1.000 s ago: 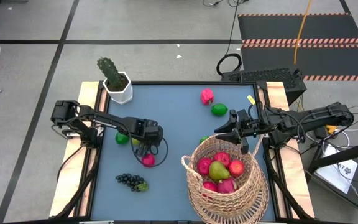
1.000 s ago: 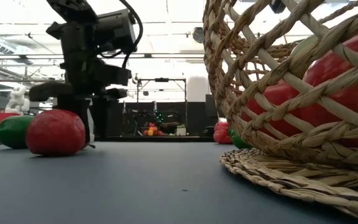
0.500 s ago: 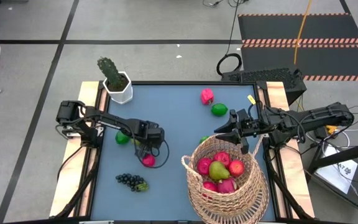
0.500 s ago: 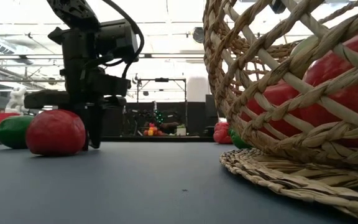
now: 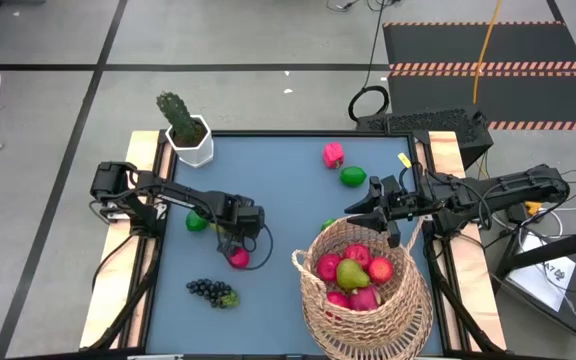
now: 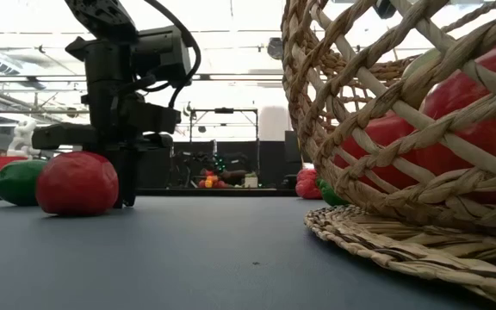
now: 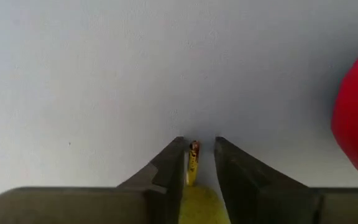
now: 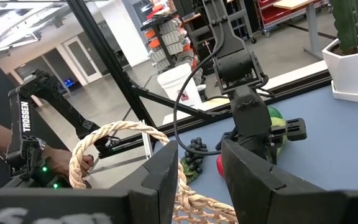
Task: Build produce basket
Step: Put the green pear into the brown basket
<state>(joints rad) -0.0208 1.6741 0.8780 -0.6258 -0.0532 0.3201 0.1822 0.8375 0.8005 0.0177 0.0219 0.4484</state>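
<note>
A yellow-green pear [image 7: 194, 202] lies on the blue table [image 5: 288, 200] at its left-middle. My left gripper [image 5: 226, 232] points down over it and is shut on it. A red apple [image 5: 238, 258] lies just nearer, and in the low view it hides the pear. The tan woven basket [image 5: 368, 315] stands at the near right with several red fruits and a pear [image 5: 352, 272] inside. My right gripper [image 5: 358, 218] is held level at the basket's far rim. A lime [image 5: 197, 222] and a dark grape bunch [image 5: 211, 291] lie at the left. My left gripper pinches the pear's narrow stem end [image 7: 193, 186] between its two fingers, coming from above and pointing down. The brown stem [image 7: 193, 155] pokes out past the fingertips. The pear lies on the table. My right gripper has the basket's braided rim [image 8: 188, 199] running between its fingers, back from their tips. The fingers come level from the table's right side. The basket's base [image 6: 403, 245] is on the table.
A white pot with a green cactus [image 5: 188, 135] stands at the far left corner. A pink fruit [image 5: 334, 154] and a lime [image 5: 353, 177] lie at the far middle. Another green fruit [image 5: 328, 225] lies by the basket's far rim. A person's hand [image 8: 64, 163] shows beyond the table.
My left gripper's fingers have drawn together onto the pear while it stayed pointing down beside the red apple. The right arm and the basket have kept still.
</note>
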